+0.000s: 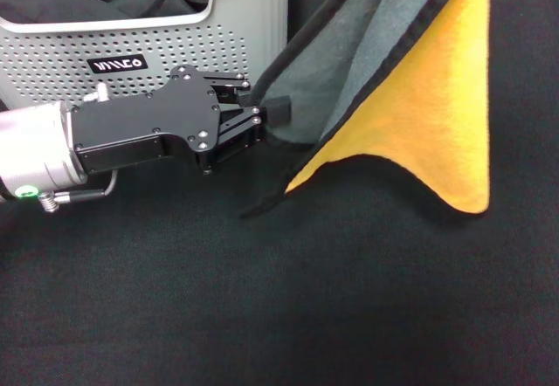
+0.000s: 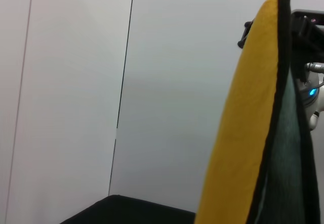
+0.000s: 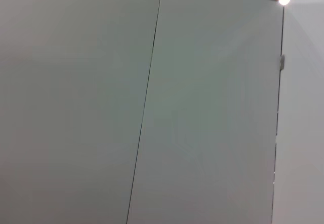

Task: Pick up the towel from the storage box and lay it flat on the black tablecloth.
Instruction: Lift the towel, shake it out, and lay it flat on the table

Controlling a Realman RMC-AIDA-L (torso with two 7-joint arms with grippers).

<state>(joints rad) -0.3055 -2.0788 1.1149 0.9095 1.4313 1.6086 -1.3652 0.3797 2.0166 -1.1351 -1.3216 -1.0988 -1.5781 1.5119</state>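
Beside box point(image 1: 140, 50) | my left gripper point(image 1: 272, 115) part open around towel's point(image 1: 437, 98) black edge | towel hangs over tablecloth point(image 1: 262, 299), corner just above | open cloth ahead | right gripper holds towel's top

A: Upper right, the towel point(image 1: 419, 80) looks fleecy, soft nap on both its grey-green and orange-yellow faces, with black stitched edging.

B: Upper left, the storage box point(image 1: 175, 45) is smooth light grey plastic, perforated. Under it, the black tablecloth point(image 1: 288, 299) shows a fine matt weave.

A: Left gripper point(image 1: 262, 115): matt black plates, brushed silver metal wrist.
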